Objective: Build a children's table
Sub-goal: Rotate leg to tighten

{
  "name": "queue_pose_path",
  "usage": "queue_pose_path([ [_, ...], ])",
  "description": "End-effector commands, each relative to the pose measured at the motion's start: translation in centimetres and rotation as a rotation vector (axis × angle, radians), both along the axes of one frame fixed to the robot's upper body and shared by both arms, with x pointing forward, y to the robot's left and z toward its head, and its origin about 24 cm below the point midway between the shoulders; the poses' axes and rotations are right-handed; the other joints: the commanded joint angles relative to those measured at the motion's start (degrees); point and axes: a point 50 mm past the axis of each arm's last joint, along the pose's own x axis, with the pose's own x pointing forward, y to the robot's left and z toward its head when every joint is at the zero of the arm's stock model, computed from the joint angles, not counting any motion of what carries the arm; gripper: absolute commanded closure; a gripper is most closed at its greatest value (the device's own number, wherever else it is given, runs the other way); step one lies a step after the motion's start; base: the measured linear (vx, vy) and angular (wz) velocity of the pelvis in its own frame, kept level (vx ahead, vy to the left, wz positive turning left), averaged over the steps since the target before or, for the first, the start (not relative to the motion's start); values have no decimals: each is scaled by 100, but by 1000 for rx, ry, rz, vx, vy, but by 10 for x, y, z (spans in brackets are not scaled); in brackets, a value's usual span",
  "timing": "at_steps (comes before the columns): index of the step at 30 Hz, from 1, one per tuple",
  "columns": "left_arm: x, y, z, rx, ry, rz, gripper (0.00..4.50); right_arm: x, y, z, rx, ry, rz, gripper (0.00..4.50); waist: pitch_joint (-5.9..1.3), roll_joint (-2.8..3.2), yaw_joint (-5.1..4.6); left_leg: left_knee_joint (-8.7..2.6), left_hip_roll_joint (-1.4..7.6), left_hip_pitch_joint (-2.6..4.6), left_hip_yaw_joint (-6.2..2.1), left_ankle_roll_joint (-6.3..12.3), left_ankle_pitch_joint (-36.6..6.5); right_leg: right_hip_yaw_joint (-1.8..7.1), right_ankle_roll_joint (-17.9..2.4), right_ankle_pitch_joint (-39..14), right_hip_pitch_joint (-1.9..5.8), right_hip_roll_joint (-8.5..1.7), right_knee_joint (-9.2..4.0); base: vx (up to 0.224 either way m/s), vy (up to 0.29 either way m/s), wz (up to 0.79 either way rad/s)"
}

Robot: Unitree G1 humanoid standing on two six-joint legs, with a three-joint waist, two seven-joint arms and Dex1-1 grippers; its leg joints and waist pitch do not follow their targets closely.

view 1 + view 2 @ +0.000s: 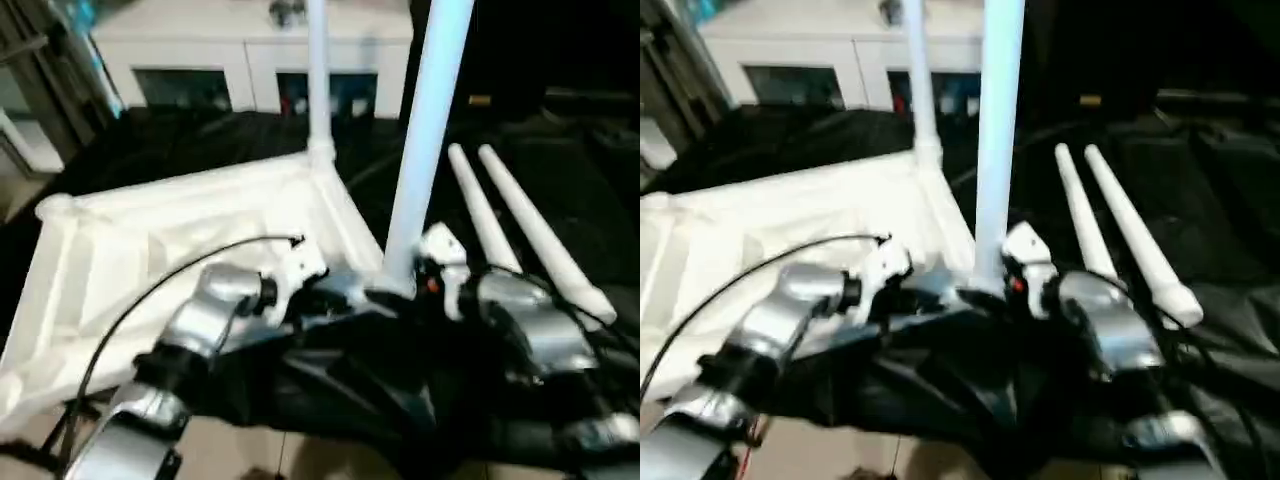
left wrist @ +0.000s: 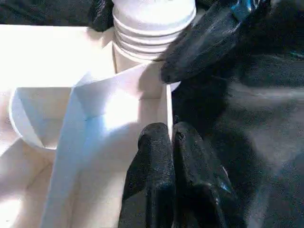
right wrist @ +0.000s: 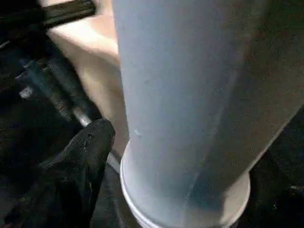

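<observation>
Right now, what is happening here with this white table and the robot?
The robot is putting legs on the upside-down tabletop, which lies on a dark cloth. One leg already stands in the far corner socket. The right end effector is at the base of a second upright leg at the near corner. The left end effector, fingers together, rests at the tabletop's rim beside that corner. Two more legs lie on the cloth to the right.

White tabletop (image 1: 180, 230), white legs (image 1: 520, 235), black cloth (image 1: 560, 170) beneath, silver forearms (image 1: 200, 310), white cabinet (image 1: 240, 45) behind.
</observation>
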Motion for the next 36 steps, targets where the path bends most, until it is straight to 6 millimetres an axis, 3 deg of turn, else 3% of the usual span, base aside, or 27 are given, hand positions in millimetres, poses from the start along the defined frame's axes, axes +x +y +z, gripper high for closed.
queue_pose_path([
  [1,-9,-32,20,-98,-45,-190,450,-11,30,0,34,30,181,71,-329,-109,-1,-371,382,138,-166,502,-1150,246,-1364,-1046,186,-480,-453,0,0,0],
  [2,-10,-30,20,-100,-34,-207,450,-14,28,1,31,36,205,95,-320,-113,1,-375,376,147,-163,461,-1207,251,-1353,-1165,167,-486,-477,0,0,0],
  [12,-22,-16,18,-81,46,-304,450,-27,25,4,33,71,293,167,-324,-110,30,-390,375,143,-177,382,-1174,255,-1324,-1187,174,-488,-463,0,0,0],
  [18,-21,-19,18,-87,28,-287,450,-26,28,2,34,67,274,175,-337,-107,33,-371,367,142,-175,397,-1077,253,-1331,-1039,180,-484,-453,0,0,0],
  [21,-8,-25,16,-71,-16,-149,450,-12,30,-8,6,54,86,176,-328,-112,1,-369,349,133,-173,379,-1068,248,-1349,-1042,165,-475,-454,0,0,0],
  [22,2,-30,15,-58,-51,-49,450,-1,31,-17,-30,43,-58,176,-322,-135,-51,-376,330,130,-184,268,-1131,244,-1317,-1254,159,-481,-479,0,0,0],
  [25,15,-38,13,-30,-67,83,450,14,32,-29,-45,66,-282,176,-306,-118,-120,-384,307,168,-197,86,-1346,243,-1278,-1664,142,-484,-512,0,0,0],
  [26,20,-42,13,-24,-83,128,450,18,34,-32,-45,74,-352,176,-313,-147,-139,-395,310,163,-214,60,-1416,240,-1203,-1788,176,-496,-529,0,0,0],
  [27,22,-45,14,-21,-92,150,450,20,35,-33,-42,79,-384,177,-301,-128,-171,-397,306,162,-207,70,-1433,250,-1181,-1793,155,-494,-542,0,0,0],
  [29,27,-52,16,-28,-105,202,450,23,38,-34,-44,76,-424,177,-325,-143,-173,-387,310,136,-209,144,-1343,254,-1166,-1586,195,-498,-532,0,0,0],
  [31,30,-61,17,-31,-107,259,450,27,45,-34,-37,67,-469,177,-332,-142,-175,-367,303,155,-184,207,-1240,259,-1231,-1346,166,-481,-524,0,0,0],
  [34,31,-68,16,-26,-116,282,450,29,54,-33,-29,39,-471,177,-349,-150,-145,-345,300,121,-181,333,-1004,254,-1295,-1046,210,-500,-497,0,0,0],
  [35,30,-69,16,-29,-117,277,450,29,56,-32,-21,39,-461,121,-356,-150,-142,-341,297,112,-180,363,-966,251,-1299,-986,218,-496,-488,0,0,0],
  [36,30,-69,16,-29,-117,277,450,29,56,-32,-21,39,-461,121,-358,-144,-134,-344,302,117,-183,388,-942,246,-1305,-934,218,-493,-483,0,0,0],
])
